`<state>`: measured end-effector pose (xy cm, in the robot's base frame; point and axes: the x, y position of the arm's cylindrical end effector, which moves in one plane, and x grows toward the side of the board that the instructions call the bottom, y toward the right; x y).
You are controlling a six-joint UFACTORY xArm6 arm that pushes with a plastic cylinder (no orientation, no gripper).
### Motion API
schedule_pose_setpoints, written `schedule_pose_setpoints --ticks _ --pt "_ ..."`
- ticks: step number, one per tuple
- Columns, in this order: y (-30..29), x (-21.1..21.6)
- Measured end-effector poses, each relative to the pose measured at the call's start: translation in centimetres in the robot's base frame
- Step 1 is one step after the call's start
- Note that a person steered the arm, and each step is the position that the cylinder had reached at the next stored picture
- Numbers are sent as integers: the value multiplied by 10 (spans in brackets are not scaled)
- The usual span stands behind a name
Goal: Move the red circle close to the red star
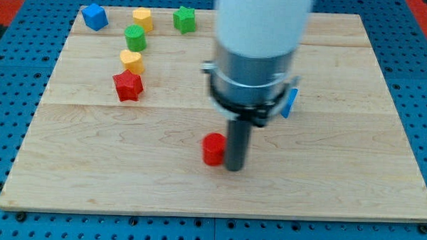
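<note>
The red circle (213, 149) sits on the wooden board (325, 188), a little below the middle. My tip (234, 167) stands right against the red circle's right side. The red star (128, 86) lies toward the view's upper left, well apart from the red circle. The arm's white and grey body hangs over the board's middle and hides what is behind it.
A yellow heart (131, 60) lies just above the red star, with a green cylinder (135, 37) above it. A yellow block (142, 18), a green star (184, 19) and a blue block (94, 17) line the top edge. A blue block (290, 103) peeks out right of the arm.
</note>
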<state>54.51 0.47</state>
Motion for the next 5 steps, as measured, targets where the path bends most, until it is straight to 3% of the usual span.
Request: schedule_pose_setpoints --ticks 1,2,3,4,5 --pt "-67 -51" --pt "-36 -42" --pt "-23 -69" --pt "-26 -116" --pt "-67 -118"
